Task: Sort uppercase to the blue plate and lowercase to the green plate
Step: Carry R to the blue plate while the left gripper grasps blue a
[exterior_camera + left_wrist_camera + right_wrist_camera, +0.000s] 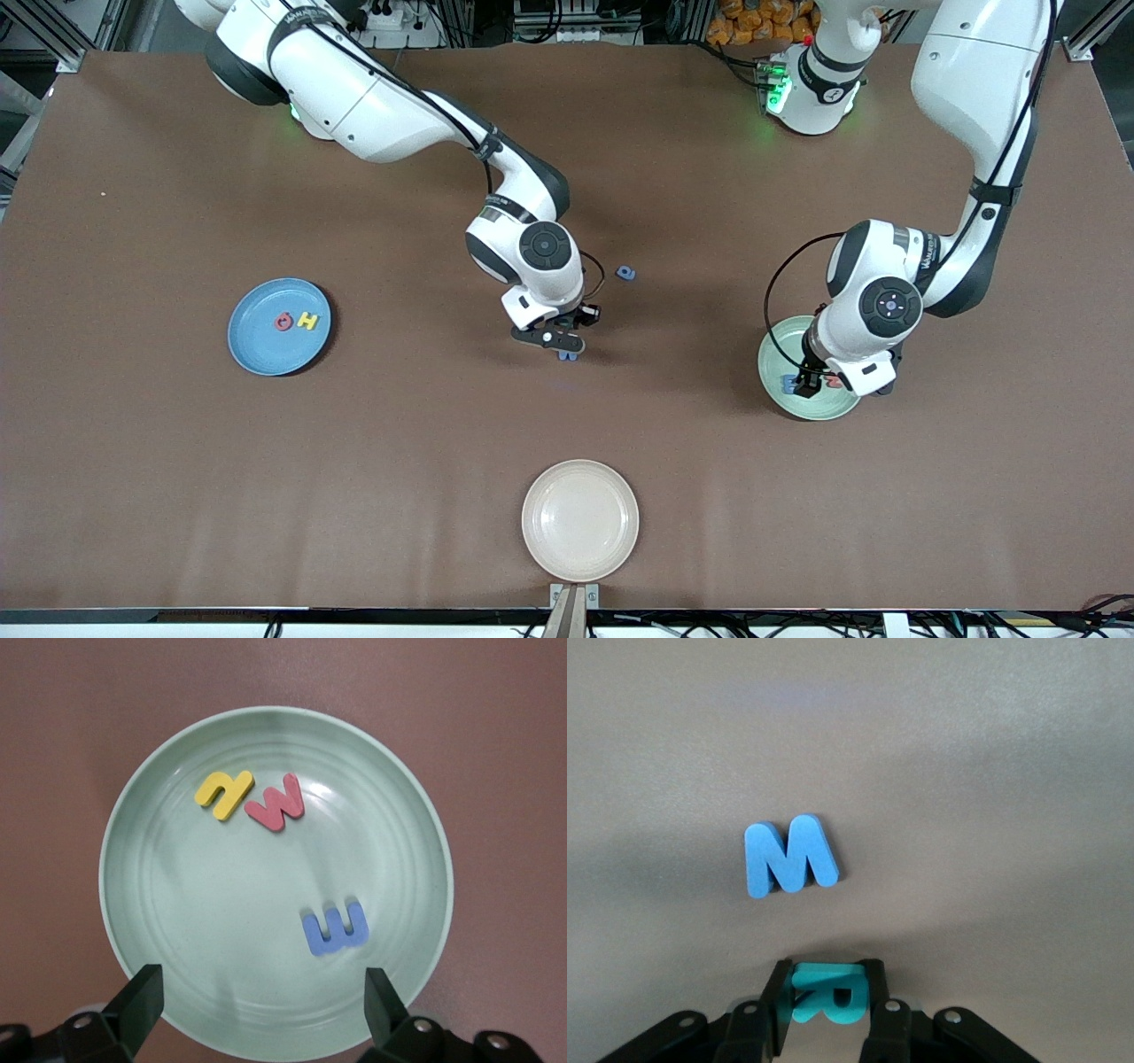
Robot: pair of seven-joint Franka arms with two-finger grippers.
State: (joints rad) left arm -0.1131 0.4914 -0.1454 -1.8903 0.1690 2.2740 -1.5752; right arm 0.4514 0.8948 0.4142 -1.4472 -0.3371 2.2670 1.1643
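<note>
Gripping risk first: the right gripper (826, 1010) pinches the teal R (827, 994) only by its edges, so the light foam could twist or slip out on the way to the blue plate (252, 350). The blue W (790, 857) lies on the bare table just beside the R; a low sweep could drag it along.

Reading the front view across:
- Blue plate, toward the right arm's end: red Q (283, 322) and yellow H (307, 321) lie in it, just beside each other.
- Right gripper, near mid-table: fingers pressed onto the teal R, low at the tabletop; I cannot tell whether it has left the surface.
- Blue e-like letter (627, 272) on the table, farther from the front camera than that gripper; unsorted.
- Beige plate (580, 520), nearest the front camera; holds nothing.
- Left gripper (259, 1001) hangs over the green plate (142, 868), fingers spread wide, holding nothing; this arm is moving. In the plate: yellow y (224, 794) beside red m (276, 803), blue m (336, 927) apart.
</note>
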